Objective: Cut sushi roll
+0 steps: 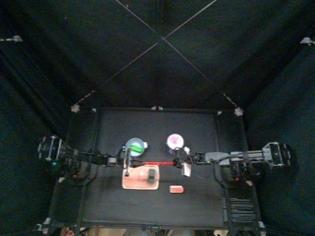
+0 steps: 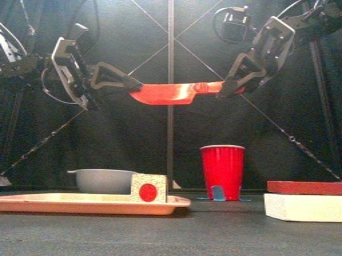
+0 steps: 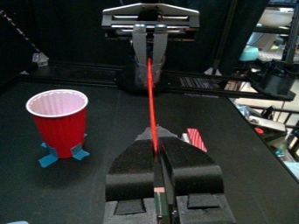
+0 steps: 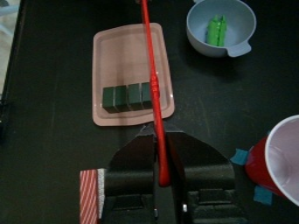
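Observation:
A flat red cutter (image 2: 171,93) hangs level high above the table, held at both ends. My left gripper (image 2: 118,82) is shut on its left end and my right gripper (image 2: 230,85) on its right end. The left wrist view shows the cutter (image 3: 152,105) edge-on, running from my left gripper (image 3: 162,179) to the other arm's jaws. The sushi roll (image 4: 131,96), dark green and lying crosswise, rests on a pink tray (image 4: 117,44) below the cutter (image 4: 153,79) and ahead of my right gripper (image 4: 163,166). In the front view the roll (image 2: 148,189) shows its red-centred end.
A red cup (image 2: 223,172) stands on blue tape behind the tray. A grey bowl (image 4: 222,24) holding something green sits by the tray's far end. A red-and-white box (image 2: 305,200) lies at the front right.

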Motion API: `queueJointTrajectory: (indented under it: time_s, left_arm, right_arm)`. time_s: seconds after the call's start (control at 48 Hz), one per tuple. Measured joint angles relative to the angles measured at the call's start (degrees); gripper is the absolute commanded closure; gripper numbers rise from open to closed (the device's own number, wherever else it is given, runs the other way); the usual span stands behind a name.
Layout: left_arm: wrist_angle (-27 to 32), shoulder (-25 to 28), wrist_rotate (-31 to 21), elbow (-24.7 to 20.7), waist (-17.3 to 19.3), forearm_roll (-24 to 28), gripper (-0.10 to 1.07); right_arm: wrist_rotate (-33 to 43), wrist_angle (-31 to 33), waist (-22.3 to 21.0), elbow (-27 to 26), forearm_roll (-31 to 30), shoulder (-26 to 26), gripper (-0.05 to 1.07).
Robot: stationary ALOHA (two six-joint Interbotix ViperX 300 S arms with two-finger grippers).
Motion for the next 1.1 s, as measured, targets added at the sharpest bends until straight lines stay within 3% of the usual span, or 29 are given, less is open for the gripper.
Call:
queueJointTrajectory:
  time_s: [0.396, 0.792, 1.104]
  left_arm:
    - [6.50, -0.09, 0.00, 1.23, -0.09, 1.76, 0.68]
    - [13.80, 0.88, -0.09, 1.58, -0.88, 2.99, 0.68]
    - [16.61, 2.81, -0.18, 1.58, -2.46, 2.90, 0.68]
  right_arm:
    - [0.00, -2.99, 0.44, 1.14, -0.09, 3.96, 0.65]
    - [0.18, -6.50, 1.58, 0.18, -0.09, 14.33, 0.66]
    - [0.00, -6.94, 3.43, -1.49, -0.18, 18.98, 0.66]
